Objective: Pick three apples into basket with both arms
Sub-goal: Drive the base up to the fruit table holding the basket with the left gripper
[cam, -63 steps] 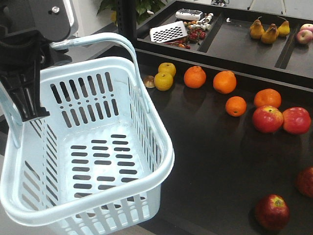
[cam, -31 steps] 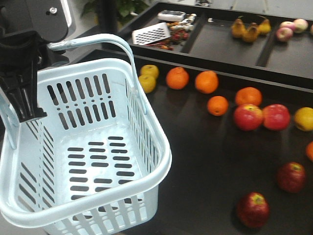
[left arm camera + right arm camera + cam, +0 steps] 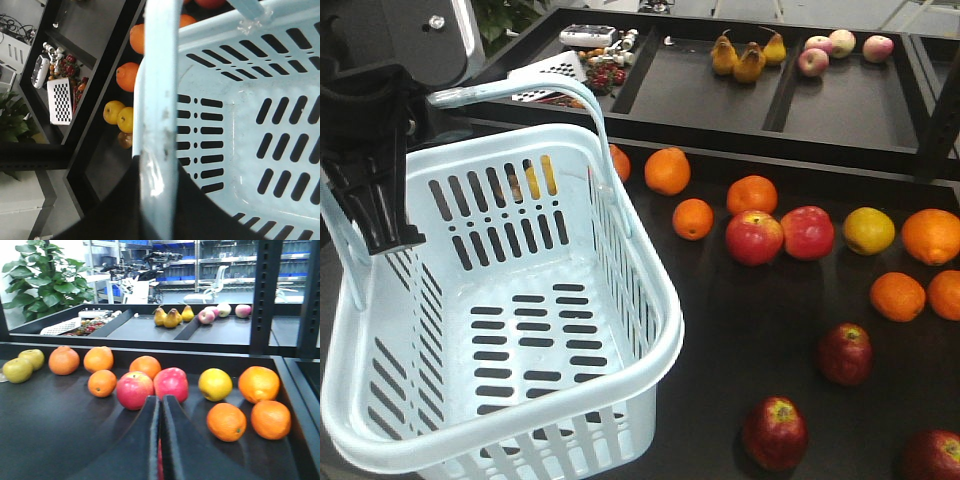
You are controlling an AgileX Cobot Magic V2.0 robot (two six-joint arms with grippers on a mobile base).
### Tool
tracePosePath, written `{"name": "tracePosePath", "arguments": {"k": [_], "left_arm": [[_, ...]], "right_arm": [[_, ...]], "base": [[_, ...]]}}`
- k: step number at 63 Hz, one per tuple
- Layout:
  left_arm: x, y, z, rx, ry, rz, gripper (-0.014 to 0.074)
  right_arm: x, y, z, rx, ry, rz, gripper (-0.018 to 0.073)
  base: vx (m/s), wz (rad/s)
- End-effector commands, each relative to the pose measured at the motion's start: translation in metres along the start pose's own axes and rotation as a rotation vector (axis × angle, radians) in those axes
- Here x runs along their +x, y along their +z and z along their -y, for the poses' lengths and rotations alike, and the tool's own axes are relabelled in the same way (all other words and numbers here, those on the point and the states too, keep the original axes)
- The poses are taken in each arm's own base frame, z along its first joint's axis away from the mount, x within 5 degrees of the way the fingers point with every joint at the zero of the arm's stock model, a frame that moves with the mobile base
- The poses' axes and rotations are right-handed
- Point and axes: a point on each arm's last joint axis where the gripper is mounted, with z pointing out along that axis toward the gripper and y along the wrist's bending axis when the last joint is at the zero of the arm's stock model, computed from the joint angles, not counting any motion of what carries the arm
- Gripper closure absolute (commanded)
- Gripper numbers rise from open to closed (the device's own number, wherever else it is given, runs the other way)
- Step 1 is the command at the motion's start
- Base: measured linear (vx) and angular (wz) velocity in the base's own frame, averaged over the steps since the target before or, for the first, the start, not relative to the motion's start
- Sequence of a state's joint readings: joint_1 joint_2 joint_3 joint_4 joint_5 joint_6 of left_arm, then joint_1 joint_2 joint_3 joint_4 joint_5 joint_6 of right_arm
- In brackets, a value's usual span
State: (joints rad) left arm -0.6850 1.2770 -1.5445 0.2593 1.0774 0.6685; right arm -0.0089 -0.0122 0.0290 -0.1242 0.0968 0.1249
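Front view: the left gripper (image 3: 380, 210) grips the pale blue basket (image 3: 668, 305) by its handle (image 3: 520, 88). Three dark apples (image 3: 845, 352) lie on the tabletop (image 3: 750, 330) nearby. Left wrist view: gripper clenched around the handle. Right wrist view: the right gripper (image 3: 161, 407) is pressed closed, low over the tabletop.

The basket (image 3: 510, 140) is cut off by the left and bottom edges of the front view. Its far wall hides yellow fruit (image 3: 533, 180), visible only through the slots. Its handle covers the left part of 1 orange (image 3: 622, 163). At the near right, 1 apple (image 3: 932, 457) is cut off by the bottom and right edges. The small items (image 3: 605, 62) in the far left tray include red berries.

In the right wrist view, the right gripper (image 3: 161, 399) hides all but a red sliver (image 3: 159, 460) of 1 object, which cannot be identified. In the left wrist view, the left gripper (image 3: 157, 200) is cut off by the bottom edge.
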Motion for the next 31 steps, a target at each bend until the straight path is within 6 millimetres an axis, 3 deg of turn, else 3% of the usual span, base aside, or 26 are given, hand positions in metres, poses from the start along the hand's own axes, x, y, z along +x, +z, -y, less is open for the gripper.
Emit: {"name": "tracePosePath", "arguments": {"k": [1,31], "left_arm": [[-0.0052,-0.0199,-0.0123,-0.099,-0.022,0.092,0.0603],[-0.0027,-0.0197,-0.0146,-0.118,-0.012,0.071,0.0603]], "right_arm": [[-0.0035,-0.0006,-0.0008,-0.008,-0.012,0.079,0.0568],[-0.004,-0.0006,-0.0008,-0.007,-0.012,0.084,0.0568]], "base": [[0.04,-0.17],[0.05,-0.24]]}}
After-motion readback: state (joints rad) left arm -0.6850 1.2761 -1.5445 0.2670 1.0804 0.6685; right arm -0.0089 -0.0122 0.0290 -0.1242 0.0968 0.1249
